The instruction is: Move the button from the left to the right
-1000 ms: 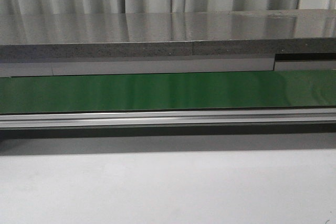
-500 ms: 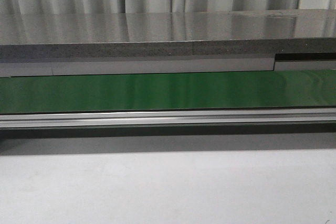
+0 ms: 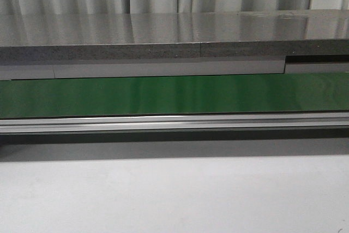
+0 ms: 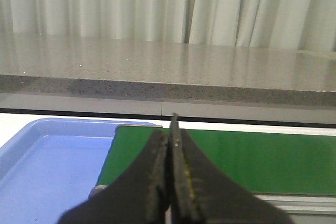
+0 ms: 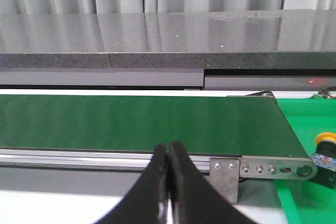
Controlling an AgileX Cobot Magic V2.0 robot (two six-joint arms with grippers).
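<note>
A button (image 5: pixel 324 149) with a yellow cap and a black body shows at the edge of the right wrist view, on a green surface (image 5: pixel 310 111) just past the end of the green conveyor belt (image 5: pixel 131 121). My right gripper (image 5: pixel 169 148) is shut and empty, in front of the belt's near rail and apart from the button. My left gripper (image 4: pixel 170 132) is shut and empty, in front of the belt's other end (image 4: pixel 262 156). Neither gripper nor the button shows in the front view, which holds only the belt (image 3: pixel 174 94).
A blue tray (image 4: pixel 42 166) lies beside the belt's end in the left wrist view; no button shows in the part I see. A metal bracket (image 5: pixel 262 170) caps the belt's rail near the button. A grey stone-like counter (image 3: pixel 174 36) runs behind the belt.
</note>
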